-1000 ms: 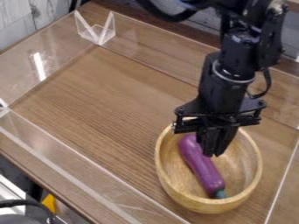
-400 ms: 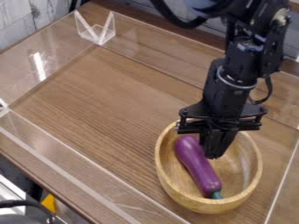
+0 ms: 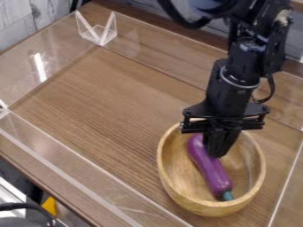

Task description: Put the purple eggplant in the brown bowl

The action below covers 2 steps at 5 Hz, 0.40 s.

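Observation:
The purple eggplant [image 3: 212, 168] lies lengthwise inside the brown bowl [image 3: 172, 174], its teal tip pointing at the near rim. The bowl sits at the near right of the wooden table. My gripper [image 3: 221, 145] hangs straight down over the far half of the bowl, fingers drawn together just above the eggplant's far end. The fingers hide that end, so I cannot tell whether they touch it. The eggplant rests on the bowl's floor and is not lifted.
Clear acrylic walls [image 3: 48, 62] ring the wooden table top [image 3: 106, 97]. A clear triangular stand [image 3: 97, 28] sits at the far left corner. The arm's black body [image 3: 243, 62] rises above the bowl at the right.
The eggplant has shifted slightly right in the bowl and now looks narrower. The gripper moved a little right and its fingers stay together.

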Each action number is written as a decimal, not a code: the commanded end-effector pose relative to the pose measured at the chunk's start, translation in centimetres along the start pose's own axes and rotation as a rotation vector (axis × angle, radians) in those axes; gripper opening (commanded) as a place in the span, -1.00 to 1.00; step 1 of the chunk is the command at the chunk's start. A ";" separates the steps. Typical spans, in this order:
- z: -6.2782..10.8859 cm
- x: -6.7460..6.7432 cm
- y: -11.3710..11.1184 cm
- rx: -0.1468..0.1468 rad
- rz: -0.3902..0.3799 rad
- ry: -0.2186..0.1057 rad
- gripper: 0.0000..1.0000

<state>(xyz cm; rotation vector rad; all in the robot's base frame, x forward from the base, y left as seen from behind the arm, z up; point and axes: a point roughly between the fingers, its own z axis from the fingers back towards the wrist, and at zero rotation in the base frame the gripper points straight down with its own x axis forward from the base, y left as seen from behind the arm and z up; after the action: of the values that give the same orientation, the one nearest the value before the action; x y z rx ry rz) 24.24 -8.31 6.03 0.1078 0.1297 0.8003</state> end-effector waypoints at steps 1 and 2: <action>1.9 -0.4 -0.1 -0.048 -0.024 -0.032 -1.00; 1.2 -0.6 -0.3 -0.041 -0.093 -0.042 1.00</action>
<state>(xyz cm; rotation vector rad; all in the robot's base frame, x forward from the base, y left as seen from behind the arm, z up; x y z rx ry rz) 23.88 -8.81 6.19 0.1028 0.1121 0.7143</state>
